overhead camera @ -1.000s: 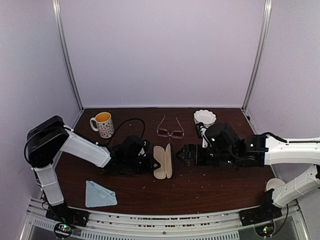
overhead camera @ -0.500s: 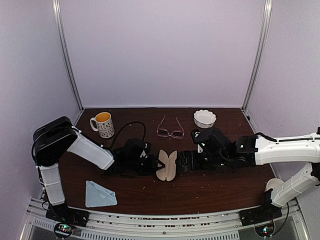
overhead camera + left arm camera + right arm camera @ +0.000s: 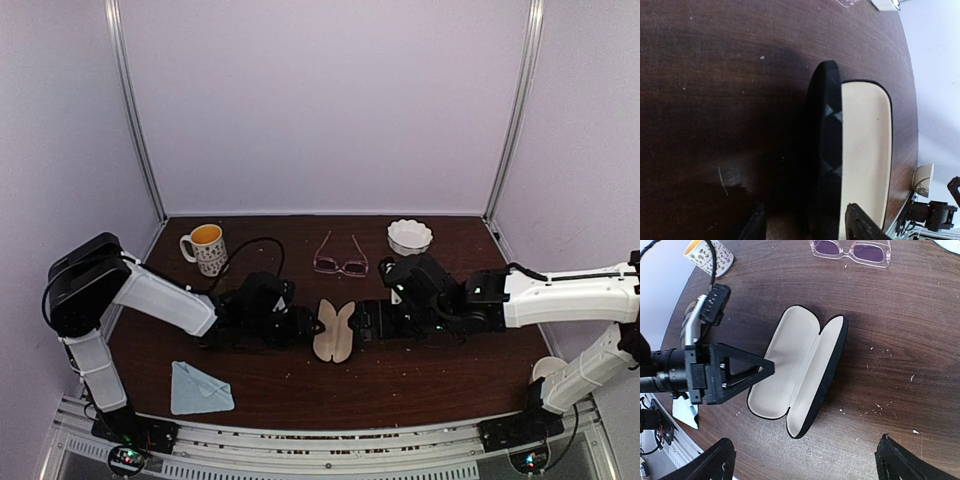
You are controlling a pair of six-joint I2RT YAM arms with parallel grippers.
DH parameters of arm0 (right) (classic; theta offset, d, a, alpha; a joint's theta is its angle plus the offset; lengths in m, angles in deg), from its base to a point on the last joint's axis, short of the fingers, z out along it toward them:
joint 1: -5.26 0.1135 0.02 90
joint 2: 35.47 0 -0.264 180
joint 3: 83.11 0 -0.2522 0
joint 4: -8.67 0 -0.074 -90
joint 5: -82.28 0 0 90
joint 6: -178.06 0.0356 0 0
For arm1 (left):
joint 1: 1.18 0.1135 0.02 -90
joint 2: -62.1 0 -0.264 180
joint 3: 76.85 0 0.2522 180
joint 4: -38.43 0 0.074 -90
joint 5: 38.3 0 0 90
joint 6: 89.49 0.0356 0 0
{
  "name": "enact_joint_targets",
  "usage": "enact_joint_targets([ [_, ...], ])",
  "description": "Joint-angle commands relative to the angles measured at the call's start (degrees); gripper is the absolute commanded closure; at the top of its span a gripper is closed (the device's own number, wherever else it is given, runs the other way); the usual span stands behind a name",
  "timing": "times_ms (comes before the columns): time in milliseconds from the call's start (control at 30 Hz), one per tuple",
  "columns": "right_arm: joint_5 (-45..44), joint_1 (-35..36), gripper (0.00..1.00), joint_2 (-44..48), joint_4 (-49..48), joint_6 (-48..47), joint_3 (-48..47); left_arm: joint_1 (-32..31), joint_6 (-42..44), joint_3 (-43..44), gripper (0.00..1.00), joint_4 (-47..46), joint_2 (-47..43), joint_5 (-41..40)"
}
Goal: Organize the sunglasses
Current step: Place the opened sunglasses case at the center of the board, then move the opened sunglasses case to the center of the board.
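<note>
Mid-frame, open case (image 3: 790,375) lying flat, seemingly awaiting pink sunglasses (image 3: 850,249) above; left gripper (image 3: 308,325) jaws parted at its edge, right gripper (image 3: 365,322) jaws gaping.

- I see an open black case (image 3: 824,150) with a cream lining, lying on the dark worktop (image 3: 715,100).
- My left gripper (image 3: 807,229) is about half open, one finger on each side of the case's near end.

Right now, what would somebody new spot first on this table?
The open glasses case, cream inside, lies in the middle of the table, with the left gripper and right gripper pointing at it from either side. Behind it sit the pink-framed glasses, and a mug stands at the back left.
</note>
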Motion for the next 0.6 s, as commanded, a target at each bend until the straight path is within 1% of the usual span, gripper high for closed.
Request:
enact_joint_targets([
  [0, -1.9, 0.3, 0.00, -0.5, -0.5, 1.1, -1.4, 0.2, 5.3, 0.4, 0.43, 5.7, -6.0, -2.8],
  [67, -3.3, 0.2, 0.00, -0.6, -0.1, 1.9, -1.4, 0.0, 8.1, 1.4, 0.42, 9.8, -8.6, -4.7],
  [167, -4.0, 0.2, 0.02, -1.5, 0.3, 3.3, -1.9, -0.7, 12.1, 2.2, 0.40, 17.9, -14.0, -10.2],
  [233, -3.8, 0.2, 0.04, -3.1, 1.3, 3.9, -2.8, -0.7, 14.6, 2.6, 0.33, 26.1, -18.0, -15.1],
  [367, -2.7, 0.4, 0.07, -6.9, 3.1, 4.0, -5.6, -0.5, 16.0, 2.7, 0.12, 43.8, -26.0, -28.9],
  [433, -1.8, 0.3, 0.09, -8.9, 3.1, 3.6, -6.6, 0.2, 16.0, 1.1, 0.04, 49.5, -29.9, -33.4],
  [500, -1.1, 0.4, 0.11, -10.7, 3.1, 2.9, -7.8, 2.5, 16.2, -1.6, 0.02, 52.8, -33.4, -34.4],
  [567, -0.7, 0.4, 0.16, -12.5, 3.1, 2.2, -9.2, 6.1, 16.9, -4.5, 0.02, 54.4, -36.9, -33.8],
])
